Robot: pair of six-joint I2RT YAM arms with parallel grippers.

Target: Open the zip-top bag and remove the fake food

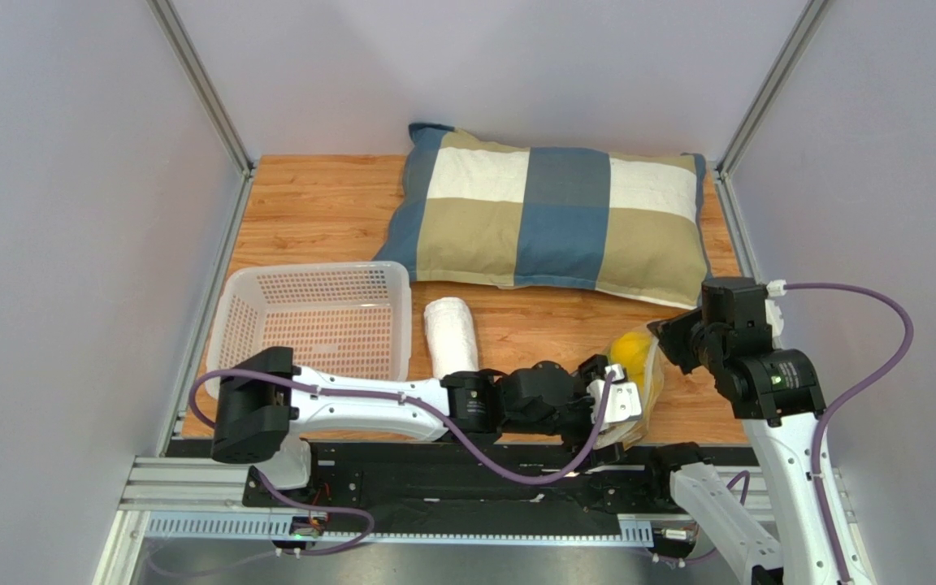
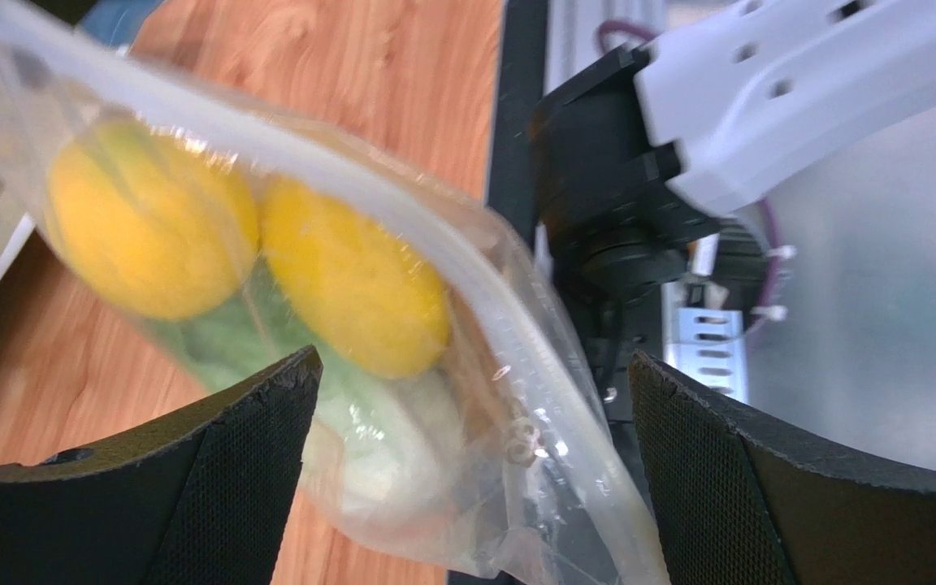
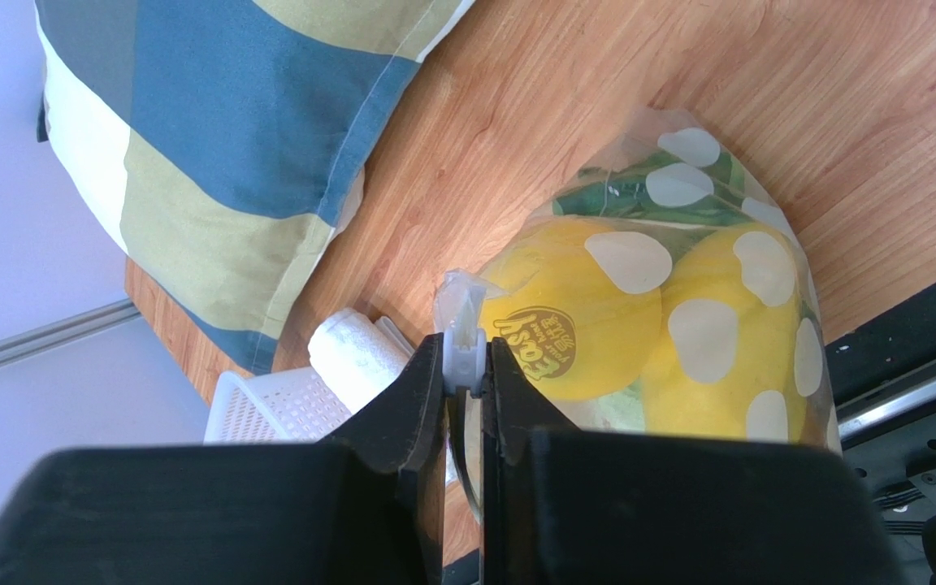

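Currently, right gripper (image 3: 466, 372) is clamped on the zip-top bag (image 3: 693, 159) edge — left gripper (image 2: 473, 390) spread wide around it, fake food (image 2: 351, 293) inside.

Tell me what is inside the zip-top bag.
Through the clear zip-top bag show two yellow lemons and, behind them, a green-and-white leafy vegetable. The lemons and the bag's printed dots cover most of the vegetable.
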